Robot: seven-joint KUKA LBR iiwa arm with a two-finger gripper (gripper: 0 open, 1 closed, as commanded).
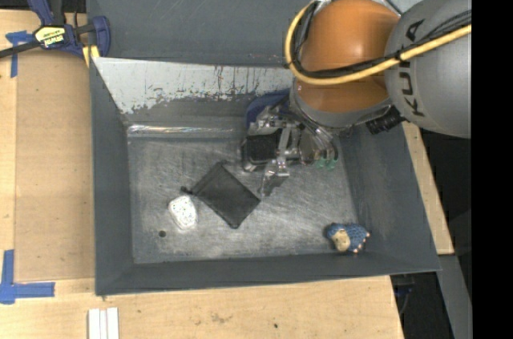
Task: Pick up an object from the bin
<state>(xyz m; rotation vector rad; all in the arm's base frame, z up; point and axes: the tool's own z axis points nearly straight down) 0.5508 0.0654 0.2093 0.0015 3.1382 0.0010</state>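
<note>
Black flat pad [227,195] just beside pincer [271,173], toward lower left.

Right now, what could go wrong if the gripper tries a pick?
The flat black square pad lies flush on the floor of the grey metal bin, just beside the gripper; it may slide rather than lift. The small blue-and-tan object sits in the view's lower right corner by the sloped walls, so the gripper might hit a wall.
</note>
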